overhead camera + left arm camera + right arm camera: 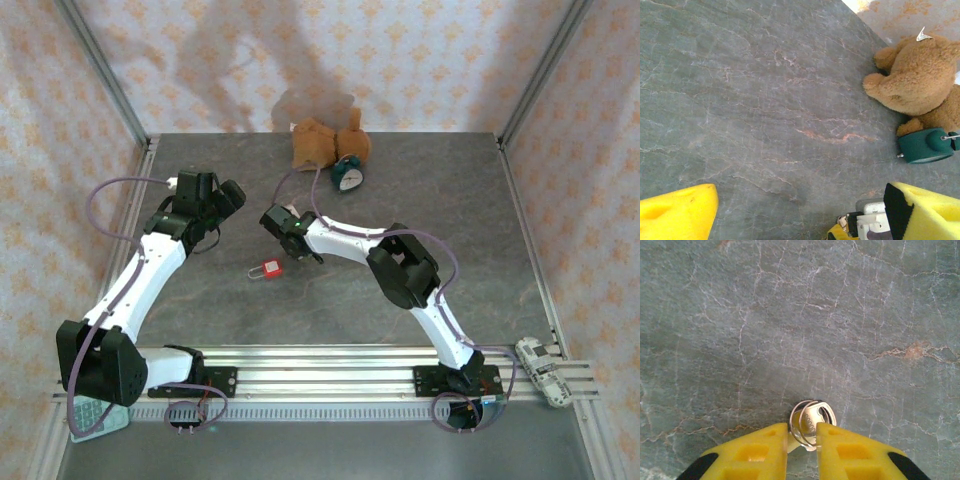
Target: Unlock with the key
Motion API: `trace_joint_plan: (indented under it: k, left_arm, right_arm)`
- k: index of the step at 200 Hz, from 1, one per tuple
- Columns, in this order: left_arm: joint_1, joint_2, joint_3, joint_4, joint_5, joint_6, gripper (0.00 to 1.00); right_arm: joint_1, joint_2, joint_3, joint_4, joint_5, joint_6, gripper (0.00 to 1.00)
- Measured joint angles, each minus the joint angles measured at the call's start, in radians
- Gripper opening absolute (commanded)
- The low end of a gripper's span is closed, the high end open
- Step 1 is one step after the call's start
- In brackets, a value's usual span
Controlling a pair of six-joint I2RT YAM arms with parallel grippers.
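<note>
Grey stone tabletop (450,190) | right tool (802,430) closing on key (813,419) | red padlock (268,270) near

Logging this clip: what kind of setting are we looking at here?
Probably a lab robot cell, not a home: patterned backdrop walls held in aluminium posts, two arms bolted to a metal rail, and staged props, a teddy bear and red padlock, on the grey table.
</note>
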Motion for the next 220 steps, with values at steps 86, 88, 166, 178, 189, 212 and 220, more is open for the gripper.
trace_joint_plan:
  k: [86,88,166,178,189,212,220]
  left_arm:
    - [0.0,-0.041,-0.029,0.014,-0.026,0.008,0.85]
    - [0.0,-0.042,-0.029,0.014,-0.026,0.009,0.85]
    - [0.0,-0.044,-0.031,0.024,-0.026,0.016,0.84]
    - [0.0,-0.044,-0.035,0.031,-0.025,0.017,0.84]
    - [0.0,-0.044,-0.036,0.033,-0.025,0.017,0.84]
    - [0.0,-0.044,-0.036,0.041,-0.024,0.02,0.84]
    - [0.0,-0.044,-0.036,0.043,-0.022,0.021,0.84]
  right_arm:
    - [-0.02,-0.001,0.0,0.003,-0.017,0.014,0.05]
    - [-0.02,-0.001,0.0,0.004,-0.018,0.017,0.05]
    - [-0.038,-0.113,-0.112,0.054,-0.07,0.085,0.01]
    - [-0.042,-0.135,-0.127,0.065,-0.082,0.098,0.01]
    - [-0.046,-0.152,-0.14,0.079,-0.092,0.11,0.02]
    - [-0.053,-0.163,-0.146,0.093,-0.111,0.119,0.14]
    - [-0.054,-0.161,-0.146,0.089,-0.114,0.118,0.18]
